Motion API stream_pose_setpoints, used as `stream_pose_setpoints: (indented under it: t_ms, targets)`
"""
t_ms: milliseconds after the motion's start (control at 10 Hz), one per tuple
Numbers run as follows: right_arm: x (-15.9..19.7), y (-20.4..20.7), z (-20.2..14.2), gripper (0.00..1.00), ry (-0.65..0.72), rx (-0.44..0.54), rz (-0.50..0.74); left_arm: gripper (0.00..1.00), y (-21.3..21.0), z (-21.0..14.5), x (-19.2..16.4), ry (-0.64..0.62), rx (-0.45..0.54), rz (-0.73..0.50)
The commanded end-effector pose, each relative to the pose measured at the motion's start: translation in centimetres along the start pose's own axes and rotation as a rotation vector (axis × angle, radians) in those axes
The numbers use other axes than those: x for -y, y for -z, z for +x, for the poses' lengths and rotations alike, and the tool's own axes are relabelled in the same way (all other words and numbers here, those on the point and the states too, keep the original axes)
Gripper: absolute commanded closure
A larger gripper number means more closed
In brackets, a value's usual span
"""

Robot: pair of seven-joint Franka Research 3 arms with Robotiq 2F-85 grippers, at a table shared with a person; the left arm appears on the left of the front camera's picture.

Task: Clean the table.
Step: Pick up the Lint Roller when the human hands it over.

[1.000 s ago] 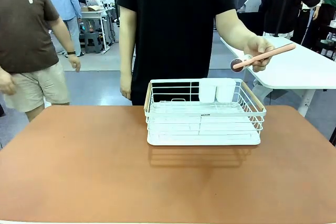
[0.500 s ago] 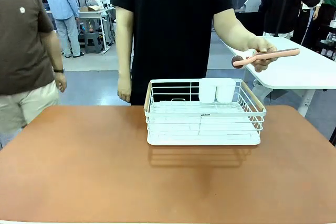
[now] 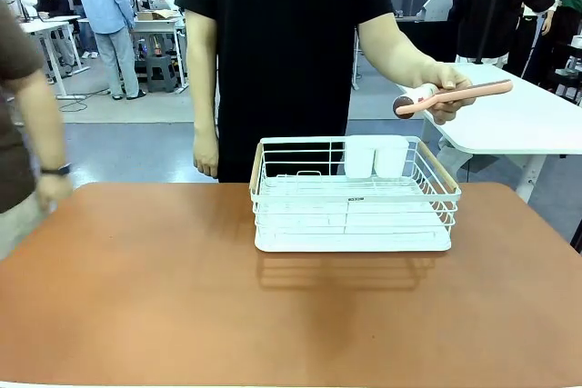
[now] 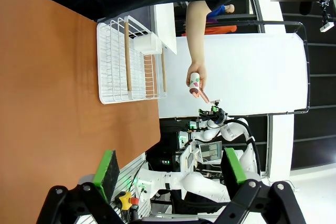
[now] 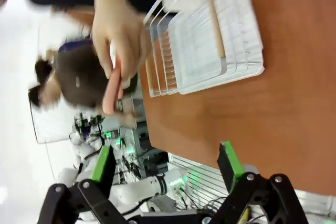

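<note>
White wire rack stands on the table.

The left hand and right hand hover, fingers spread wide.

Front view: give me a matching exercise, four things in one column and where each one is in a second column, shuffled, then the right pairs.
Things:
1. white wire rack
2. pink-handled tool
3. white cups
4. table

Places:
A. held in the person's hand, in the air above the rack's right end
B. under the rack, reddish-brown top
C. standing on the table towards its far edge
D. inside the rack, at its far side

Pairs: 1-C, 2-A, 3-D, 4-B
</note>
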State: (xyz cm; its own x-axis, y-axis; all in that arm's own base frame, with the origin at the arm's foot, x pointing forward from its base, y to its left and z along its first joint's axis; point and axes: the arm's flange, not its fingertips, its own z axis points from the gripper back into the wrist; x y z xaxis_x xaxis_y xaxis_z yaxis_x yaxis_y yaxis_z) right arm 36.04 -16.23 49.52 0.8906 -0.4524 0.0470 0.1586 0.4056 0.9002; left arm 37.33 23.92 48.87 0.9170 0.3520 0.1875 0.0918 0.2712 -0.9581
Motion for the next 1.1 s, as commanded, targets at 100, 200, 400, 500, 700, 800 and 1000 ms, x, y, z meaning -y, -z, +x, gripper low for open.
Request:
stream_pose_setpoints:
  t_ms: [100,200,400,500,700,800,1000]
  targets:
    - [-5.8,5.4,-2.2,0.0,0.147,0.11,-0.047,0.0,-0.2,-0.2,0.0,0.006,0.0,-0.016]
    - [-7.1,6.6,-2.6,0.0,0.158,0.144,-0.053,0.0,-0.2,-0.2,0.0,0.006,0.0,-0.016]
    - [-9.0,8.7,-4.0,0.0,0.169,0.173,-0.078,0.0,-0.2,-0.2,0.0,0.006,0.0,-0.016]
    - [-9.4,9.5,-4.2,0.0,0.165,0.217,-0.064,0.0,-0.2,-0.2,0.0,0.006,0.0,-0.016]
    - [-9.4,10.9,-4.9,0.0,0.153,0.234,-0.054,0.0,-0.2,-0.2,0.0,0.006,0.0,-0.016]
    - [-9.1,11.6,-5.2,0.0,0.146,0.225,-0.042,0.0,-0.2,-0.2,0.0,0.006,0.0,-0.016]
    - [-8.7,13.1,-5.1,0.0,0.156,0.221,-0.038,0.0,-0.2,-0.2,0.0,0.006,0.0,-0.016]
